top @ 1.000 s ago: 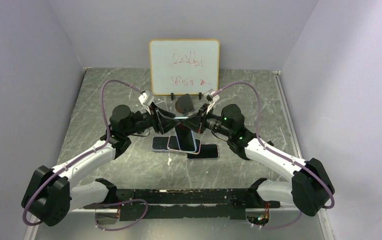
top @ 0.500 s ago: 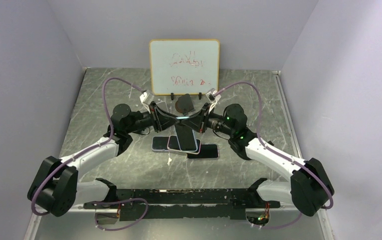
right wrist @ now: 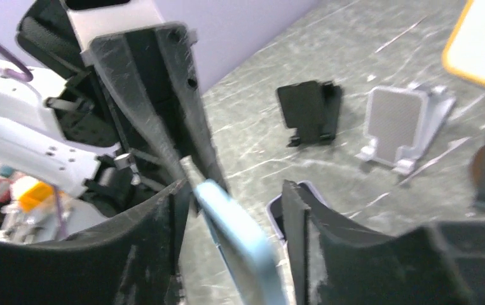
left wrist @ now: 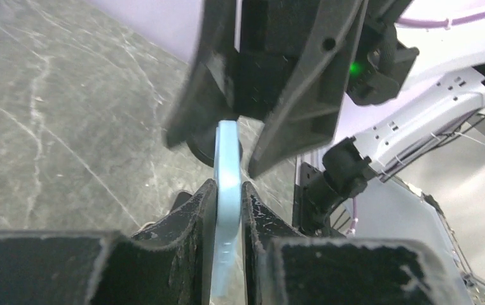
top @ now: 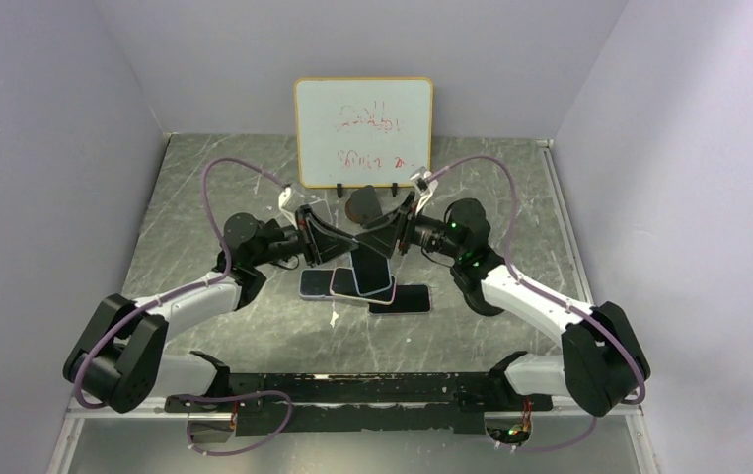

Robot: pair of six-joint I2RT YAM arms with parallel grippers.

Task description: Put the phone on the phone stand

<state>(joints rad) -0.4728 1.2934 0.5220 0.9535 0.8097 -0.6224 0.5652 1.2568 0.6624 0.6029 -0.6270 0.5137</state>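
Note:
A light-blue phone [top: 367,261] with a dark screen hangs upright above the table, between the two grippers. My left gripper [left wrist: 229,188] is shut on its thin edge [left wrist: 227,159], both pads pressed against it. Facing it from the other side, my right gripper [right wrist: 233,190] is open. The phone's edge [right wrist: 236,238] runs between its spread fingers, with a gap to the right finger [right wrist: 297,216]. In the top view the left gripper [top: 338,237] and right gripper [top: 384,237] nearly touch. A dark, round-backed phone stand [top: 362,205] sits just behind them.
Three more phones lie flat under the held one: a dark one [top: 315,283], a lavender one [top: 362,286], another dark one [top: 400,298]. A whiteboard [top: 363,128] stands at the back. A black stand [right wrist: 308,111] and a grey stand [right wrist: 397,130] show in the right wrist view.
My left gripper closed on the phone, then my right gripper's jaws opened off it. Both arms shifted only slightly, and the phone stays held upright.

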